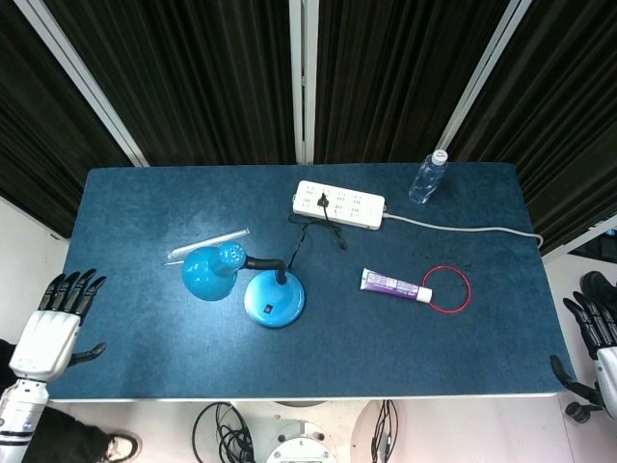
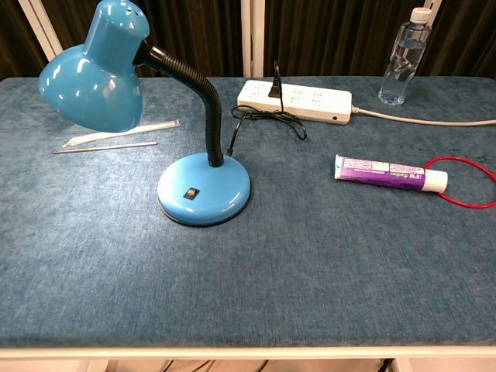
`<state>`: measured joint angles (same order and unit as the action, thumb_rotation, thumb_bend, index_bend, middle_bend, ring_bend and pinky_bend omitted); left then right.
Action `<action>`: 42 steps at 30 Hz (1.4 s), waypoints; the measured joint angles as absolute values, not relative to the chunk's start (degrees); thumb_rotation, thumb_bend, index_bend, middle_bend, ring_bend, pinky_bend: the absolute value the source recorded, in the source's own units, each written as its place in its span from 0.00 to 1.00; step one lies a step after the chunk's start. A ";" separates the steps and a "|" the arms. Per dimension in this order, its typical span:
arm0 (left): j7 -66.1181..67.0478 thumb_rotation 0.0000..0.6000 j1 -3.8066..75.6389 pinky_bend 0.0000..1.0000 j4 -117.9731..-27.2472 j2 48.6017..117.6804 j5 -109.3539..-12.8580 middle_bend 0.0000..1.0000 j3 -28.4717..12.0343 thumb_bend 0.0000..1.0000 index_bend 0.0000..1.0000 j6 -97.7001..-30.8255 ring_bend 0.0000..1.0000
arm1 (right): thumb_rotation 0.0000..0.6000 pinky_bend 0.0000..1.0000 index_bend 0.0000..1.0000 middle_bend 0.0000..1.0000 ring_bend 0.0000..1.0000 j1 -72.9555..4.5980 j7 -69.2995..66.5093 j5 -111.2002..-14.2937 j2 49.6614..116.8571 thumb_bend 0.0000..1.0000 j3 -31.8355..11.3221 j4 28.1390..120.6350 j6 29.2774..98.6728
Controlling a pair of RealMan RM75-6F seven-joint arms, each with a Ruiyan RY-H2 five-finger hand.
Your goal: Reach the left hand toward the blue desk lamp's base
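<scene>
The right hand [image 1: 598,333] is cut off by the frame edge at the table's near right corner; its dark fingers look spread and hold nothing, though part of it is out of view. The chest view shows neither hand. The left hand [image 1: 60,323] hangs off the near left corner of the blue table [image 1: 145,203], fingers apart and empty, well apart from the lamp. One blue desk lamp [image 2: 124,85] stands near the table's middle, its round base [image 2: 204,188] flat on the cloth, a small switch on top, its black gooseneck bending the shade leftward. Its cord runs to one white power strip [image 2: 294,99] behind. One clear water bottle [image 2: 403,56], capped, stands at the far right; its fill level is hard to make out. One toothpaste tube [image 2: 390,174] lies touching one red ring [image 2: 473,182]. Two thin white sticks [image 2: 116,138] lie beneath the shade.
</scene>
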<state>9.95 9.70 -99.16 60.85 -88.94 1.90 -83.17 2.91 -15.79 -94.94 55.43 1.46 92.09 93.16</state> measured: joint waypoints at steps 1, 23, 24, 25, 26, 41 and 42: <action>10.11 1.00 9.75 0.02 -99.11 61.01 -88.86 0.00 1.96 0.11 0.05 -82.75 0.00 | 1.00 0.00 0.00 0.00 0.00 2.95 -15.95 -94.89 55.47 0.32 1.47 91.94 93.19; 9.33 1.00 16.48 0.87 -95.39 75.57 -91.15 0.81 3.36 0.40 0.20 -68.04 0.84 | 1.00 0.00 0.00 0.00 0.00 2.99 -17.15 -94.80 55.93 0.32 1.55 90.88 93.20; 10.11 1.00 17.12 0.87 -95.08 76.96 -91.23 0.81 3.34 0.41 0.20 -66.94 0.84 | 1.00 0.00 0.00 0.00 0.00 3.00 -17.25 -94.73 55.98 0.32 1.57 90.74 93.13; 10.68 1.00 17.61 0.87 -94.86 78.03 -91.26 0.82 3.29 0.41 0.20 -66.20 0.84 | 1.00 0.00 0.00 0.00 0.00 3.01 -17.40 -94.62 56.04 0.32 1.59 90.53 93.05; 11.24 1.00 18.10 0.87 -94.66 79.09 -91.24 0.82 3.19 0.41 0.20 -65.50 0.84 | 1.00 0.00 0.00 0.00 0.00 3.02 -17.54 -94.53 56.07 0.32 1.60 90.38 93.00; 21.00 1.00 25.24 0.90 -94.57 88.75 -81.46 0.82 -2.19 0.44 0.18 -56.70 0.86 | 1.00 0.00 0.00 0.00 0.00 3.08 -18.97 -93.40 55.79 0.33 1.17 89.74 92.93; 21.69 1.00 25.69 0.90 -94.44 89.20 -80.77 0.82 -2.62 0.44 0.18 -56.50 0.86 | 1.00 0.00 0.00 0.00 0.00 3.09 -19.14 -93.26 55.75 0.33 1.13 89.72 92.89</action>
